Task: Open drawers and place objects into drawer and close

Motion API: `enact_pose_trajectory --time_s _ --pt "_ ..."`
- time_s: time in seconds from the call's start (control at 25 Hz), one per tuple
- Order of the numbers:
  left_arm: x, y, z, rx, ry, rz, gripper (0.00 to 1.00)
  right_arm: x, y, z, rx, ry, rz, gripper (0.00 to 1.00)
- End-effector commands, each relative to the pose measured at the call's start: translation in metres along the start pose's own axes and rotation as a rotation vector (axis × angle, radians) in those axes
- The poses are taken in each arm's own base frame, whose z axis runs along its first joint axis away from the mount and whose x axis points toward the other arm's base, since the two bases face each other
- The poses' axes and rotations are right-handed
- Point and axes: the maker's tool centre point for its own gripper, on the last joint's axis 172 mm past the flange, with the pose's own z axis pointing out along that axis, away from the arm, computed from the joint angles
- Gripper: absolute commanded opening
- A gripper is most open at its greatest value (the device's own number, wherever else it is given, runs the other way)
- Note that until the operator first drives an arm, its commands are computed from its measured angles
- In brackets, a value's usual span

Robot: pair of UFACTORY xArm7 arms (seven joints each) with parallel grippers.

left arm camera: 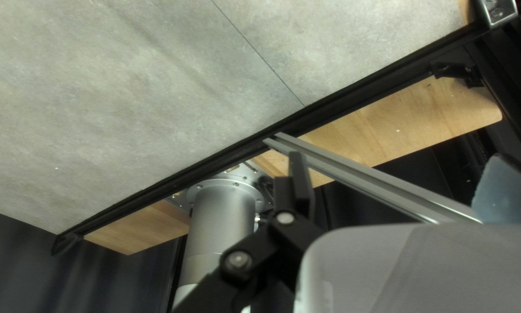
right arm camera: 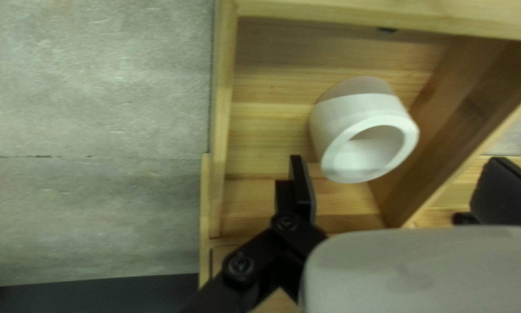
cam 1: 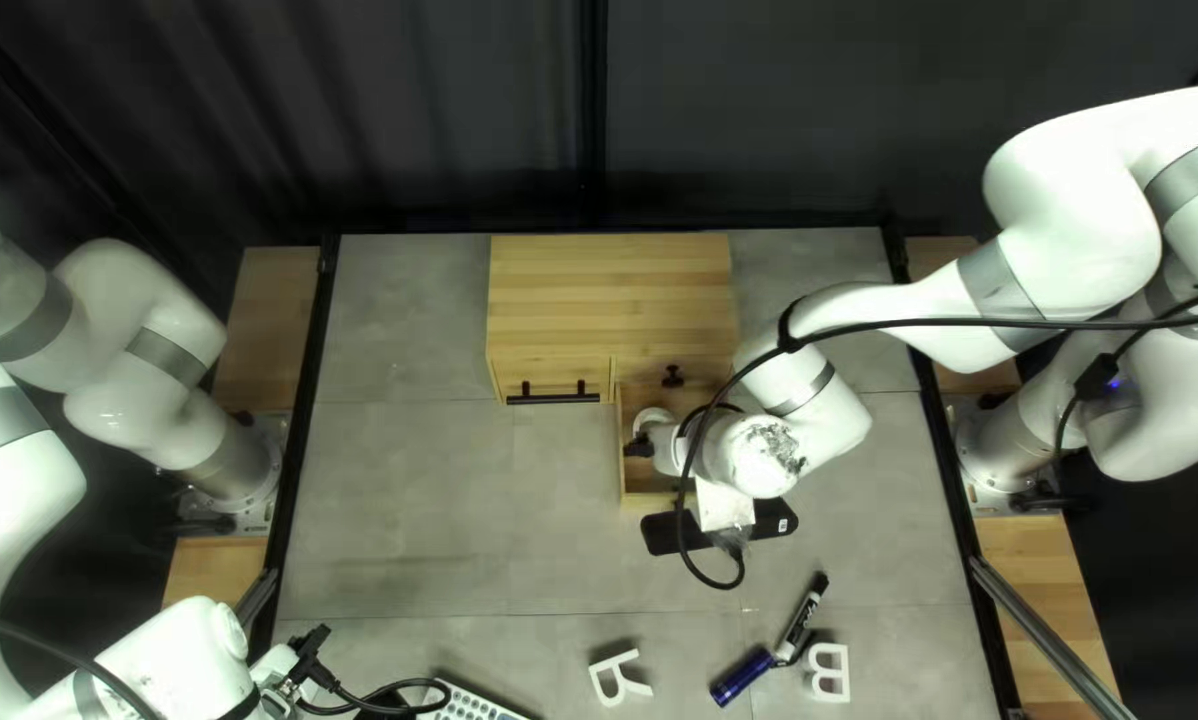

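Observation:
The wooden cabinet point(cam 1: 612, 300) stands at the table's far side; its right drawer point(cam 1: 648, 502) is pulled out, while the left one is closed behind a black handle point(cam 1: 554, 398). Over the open drawer is my right gripper point(cam 1: 642, 448), partly covered by its arm. In the right wrist view, a white roll point(right arm camera: 344, 124) lies on the drawer floor point(right arm camera: 266, 139), ahead of my open right gripper point(right arm camera: 402, 188), not held. My left gripper point(cam 1: 308, 656) is at the near left, away from the cabinet; its wrist view shows the left gripper point(left arm camera: 402, 185) open and empty.
A black flat object point(cam 1: 662, 536) lies below the drawer, partly under the right arm. Nearer are a black marker point(cam 1: 802, 616), a blue marker point(cam 1: 743, 678), white letters R point(cam 1: 619, 678) and B point(cam 1: 830, 672), and a keyboard point(cam 1: 472, 703). A loose cable hangs from the right arm.

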Motion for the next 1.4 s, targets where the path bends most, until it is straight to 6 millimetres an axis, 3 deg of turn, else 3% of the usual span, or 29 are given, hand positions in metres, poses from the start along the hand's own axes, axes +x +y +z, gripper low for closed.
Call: enact_pose_trajectory --time_s 0.04,0.28,0.56,0.96,1.4 --pt "0.000 0.000 0.000 0.000 0.000 0.000 1.00 0.004 0.007 -0.001 -0.031 0.010 -0.010 1.00" --pt "0.000 0.000 0.000 0.000 0.000 0.000 1.00 -0.005 0.014 -0.012 -0.114 0.007 -0.021 1.00" --pt "0.000 0.000 0.000 0.000 0.000 0.000 1.00 -0.002 0.010 -0.001 -0.124 0.007 0.000 1.00" --pt "0.000 0.000 0.000 0.000 0.000 0.000 1.00 -0.008 0.011 -0.008 -0.116 0.009 0.014 1.00" --pt "0.000 0.000 0.000 0.000 0.000 0.000 1.00 0.001 -0.028 -0.009 0.132 0.001 0.076 1.00"
